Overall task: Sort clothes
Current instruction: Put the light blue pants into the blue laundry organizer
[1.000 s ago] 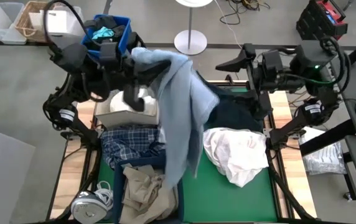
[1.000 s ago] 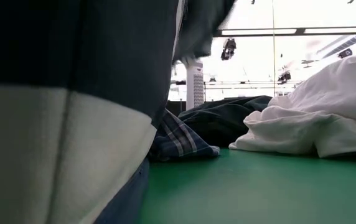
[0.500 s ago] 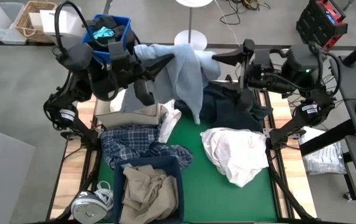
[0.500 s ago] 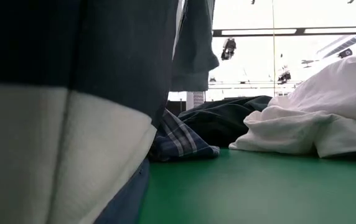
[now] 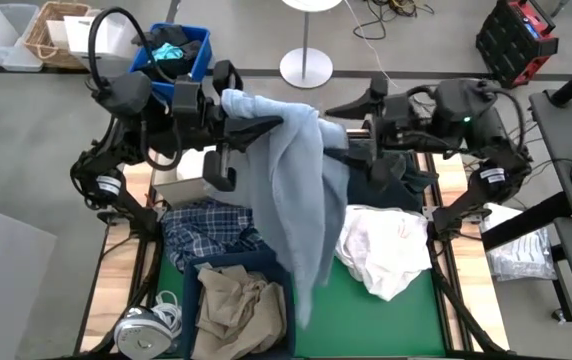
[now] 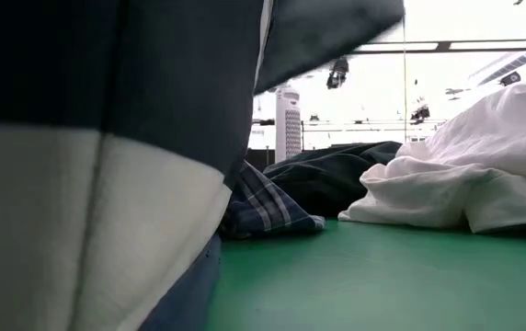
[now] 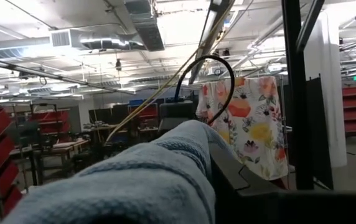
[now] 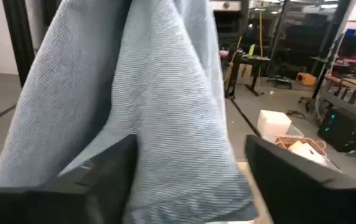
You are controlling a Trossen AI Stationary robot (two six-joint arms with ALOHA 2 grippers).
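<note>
Left gripper (image 5: 228,98) pinches a hanging light blue woven garment (image 5: 301,190) that hides part of the dark navy bin (image 5: 236,268) of tan trousers (image 5: 234,305); right gripper (image 5: 351,105) spread.

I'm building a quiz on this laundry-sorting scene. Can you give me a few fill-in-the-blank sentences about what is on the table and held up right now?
1. The left gripper holds up a light ____ garment.
2. The mat on the table is ____.
3. The crumpled shirt under the right arm is ____.
4. The plaid shirt lies on the ____ arm's side.

Missing words: blue; green; white; left
</note>
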